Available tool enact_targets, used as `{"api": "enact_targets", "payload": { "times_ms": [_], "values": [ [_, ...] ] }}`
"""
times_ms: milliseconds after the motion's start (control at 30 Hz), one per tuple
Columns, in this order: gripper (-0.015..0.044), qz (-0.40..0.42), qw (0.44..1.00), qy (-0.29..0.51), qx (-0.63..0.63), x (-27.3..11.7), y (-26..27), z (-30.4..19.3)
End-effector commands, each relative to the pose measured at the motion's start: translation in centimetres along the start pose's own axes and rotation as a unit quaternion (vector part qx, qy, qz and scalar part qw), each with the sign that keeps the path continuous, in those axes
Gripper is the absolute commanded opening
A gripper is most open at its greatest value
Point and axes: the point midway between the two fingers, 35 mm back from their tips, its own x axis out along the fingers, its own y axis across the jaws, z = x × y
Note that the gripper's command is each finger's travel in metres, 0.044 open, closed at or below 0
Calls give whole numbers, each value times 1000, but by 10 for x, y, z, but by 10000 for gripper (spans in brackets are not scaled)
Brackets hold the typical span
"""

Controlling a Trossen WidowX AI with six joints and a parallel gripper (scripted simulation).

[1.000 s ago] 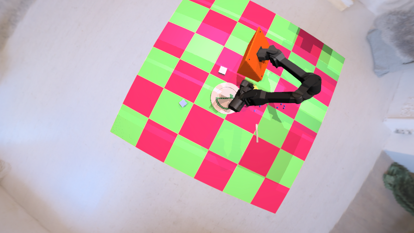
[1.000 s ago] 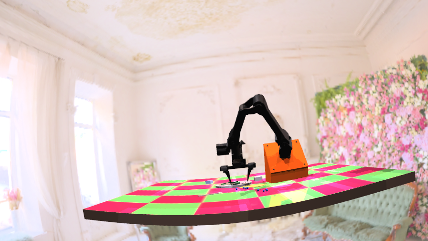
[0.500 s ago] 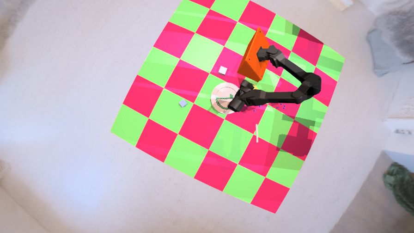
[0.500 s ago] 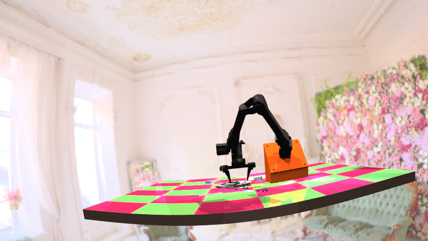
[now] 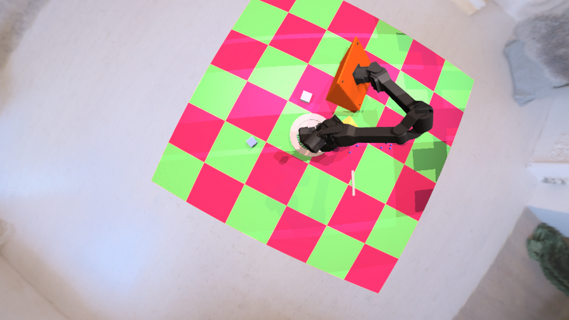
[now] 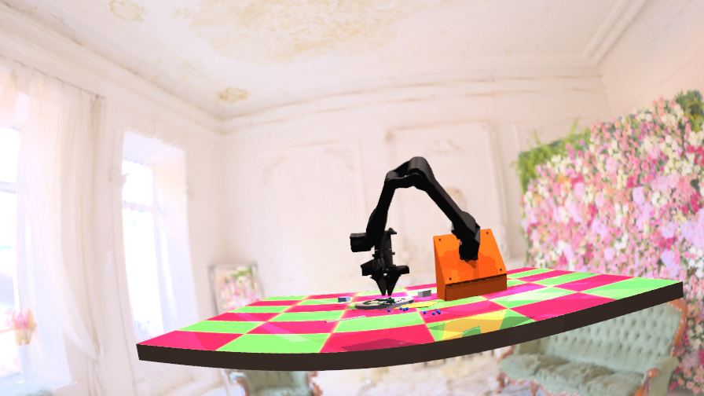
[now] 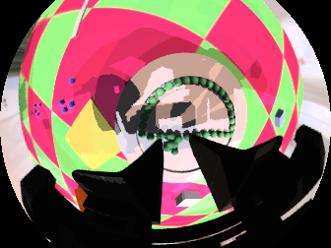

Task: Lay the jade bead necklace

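The round pale bead board (image 5: 297, 131) (image 7: 239, 98) lies on the checkered table, partly under the arm. The jade necklace (image 7: 190, 80) lies on it: in the wrist view its far side makes a wide arc, while its near side runs nearly straight across the board, with a small clump of beads near the middle. The groove's near part shows as a bare dark arc, without beads on it. My gripper (image 6: 386, 295) (image 7: 175, 140) is partly open, pointing down just above the board, its fingertips on either side of the clump. Contact with the beads cannot be told.
A yellow piece (image 5: 349, 120) (image 7: 94, 135) lies beside the board, with small blue beads (image 7: 71, 104) near it. A white block (image 5: 305, 96), a bluish block (image 5: 251, 141) and a thin white stick (image 5: 353, 183) lie around. The orange wedge (image 5: 343, 77) (image 6: 450, 265) stands at the arm's base.
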Motion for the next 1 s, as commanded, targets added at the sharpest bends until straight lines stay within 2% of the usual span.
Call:
{"api": "enact_targets", "payload": {
  "times_ms": [0, 233, 500, 967],
  "values": [
    [120, -6, 885, 1, 465, -14, -47, -6],
    [120, -2, 775, 1, 632, -18, -63, -10],
    [120, 1, 620, 2, 785, -22, -77, -15],
    [120, 1, 615, 2, 789, -22, -77, -15]
  ]
}}
